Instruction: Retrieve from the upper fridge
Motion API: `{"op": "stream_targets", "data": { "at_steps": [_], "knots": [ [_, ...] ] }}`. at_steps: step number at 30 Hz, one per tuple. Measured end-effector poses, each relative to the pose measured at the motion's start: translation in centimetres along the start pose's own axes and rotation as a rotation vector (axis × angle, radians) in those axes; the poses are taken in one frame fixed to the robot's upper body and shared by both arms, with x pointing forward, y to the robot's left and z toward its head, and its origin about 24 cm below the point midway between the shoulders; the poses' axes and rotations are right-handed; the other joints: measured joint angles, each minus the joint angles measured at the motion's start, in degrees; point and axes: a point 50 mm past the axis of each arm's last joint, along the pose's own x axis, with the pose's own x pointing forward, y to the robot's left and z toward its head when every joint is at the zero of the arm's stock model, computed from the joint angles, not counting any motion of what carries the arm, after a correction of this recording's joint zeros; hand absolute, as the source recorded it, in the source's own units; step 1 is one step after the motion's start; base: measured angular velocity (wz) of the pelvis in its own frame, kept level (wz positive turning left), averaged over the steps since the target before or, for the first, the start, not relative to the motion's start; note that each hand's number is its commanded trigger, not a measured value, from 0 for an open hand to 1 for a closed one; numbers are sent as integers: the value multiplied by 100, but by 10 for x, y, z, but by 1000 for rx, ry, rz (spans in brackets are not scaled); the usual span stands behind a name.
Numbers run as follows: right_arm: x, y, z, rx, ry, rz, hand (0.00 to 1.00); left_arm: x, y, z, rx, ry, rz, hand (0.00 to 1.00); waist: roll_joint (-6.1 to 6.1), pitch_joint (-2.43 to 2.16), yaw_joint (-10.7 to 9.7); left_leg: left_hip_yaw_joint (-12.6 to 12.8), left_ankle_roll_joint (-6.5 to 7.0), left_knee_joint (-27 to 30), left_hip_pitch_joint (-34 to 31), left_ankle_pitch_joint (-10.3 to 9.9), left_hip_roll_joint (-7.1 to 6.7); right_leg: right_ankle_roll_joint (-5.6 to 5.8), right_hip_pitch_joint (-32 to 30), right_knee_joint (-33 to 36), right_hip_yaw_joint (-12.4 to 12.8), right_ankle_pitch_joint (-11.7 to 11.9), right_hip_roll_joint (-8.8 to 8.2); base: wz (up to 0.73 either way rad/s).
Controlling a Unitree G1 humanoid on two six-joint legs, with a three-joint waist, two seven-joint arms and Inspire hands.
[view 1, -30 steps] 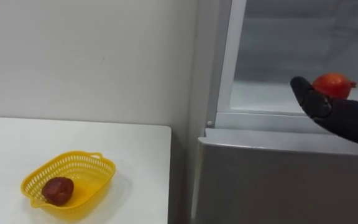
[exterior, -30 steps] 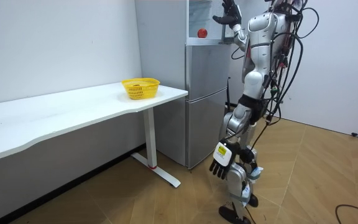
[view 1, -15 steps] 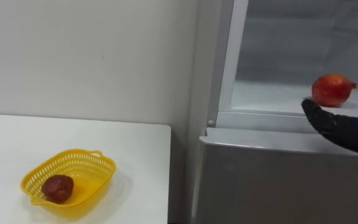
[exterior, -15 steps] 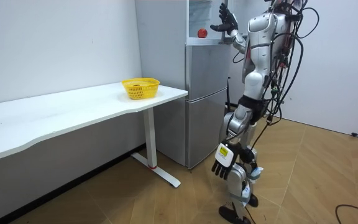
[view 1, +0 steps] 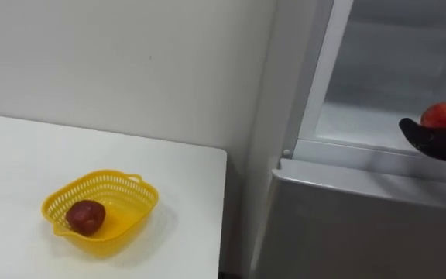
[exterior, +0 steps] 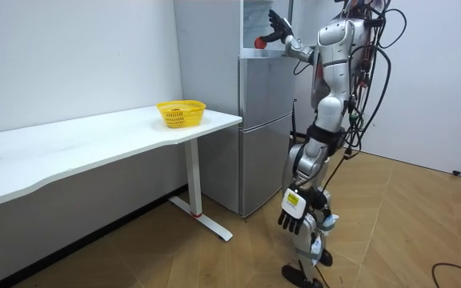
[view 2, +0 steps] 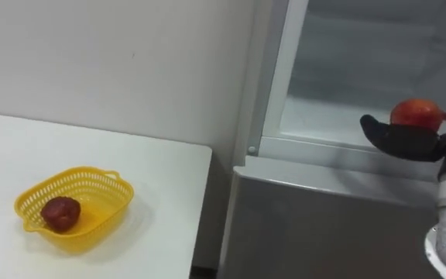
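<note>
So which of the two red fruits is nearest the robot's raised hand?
The brighter fruit in the fridge, just behind the right hand; the darker fruit lies far off in the basket.

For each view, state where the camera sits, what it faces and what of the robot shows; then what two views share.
Left eye view: on the head, facing fridge and table; right hand shows.
Right eye view: beside it, same aim; right hand by pomegranate.
Room view: across the room, facing the whole robot at the fridge, left hand hanging.
All share yellow basket and pomegranate.
</note>
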Motion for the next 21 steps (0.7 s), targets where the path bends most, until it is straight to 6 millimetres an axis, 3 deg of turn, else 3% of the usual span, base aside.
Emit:
{"op": "stream_targets", "data": {
  "at_steps": [6,10,13,21],
  "knots": [
    [15,-11,-16,-25,99,-38,0,-2,-2,-8,3,28,-16,0,37,9,16,-134,2,-6,-55,-4,-54,0,8,76,-152,-26,-20,12],
    [18,-17,-21,-49,119,-58,0,-4,-4,-17,-2,45,-35,0,37,-59,11,-139,2,16,-66,-2,-63,0,-4,108,-164,-47,-27,2],
    [21,-24,-19,-52,116,-74,0,-4,-3,-19,-16,58,-36,0,18,-77,18,-168,2,36,-84,0,-70,1,-2,106,-179,-51,-28,4],
    [22,-30,-26,-45,151,-104,0,-6,8,-22,-9,69,7,0,-148,-18,33,-254,3,39,-130,8,-90,3,-7,103,-308,-70,-62,4]
  ]
}}
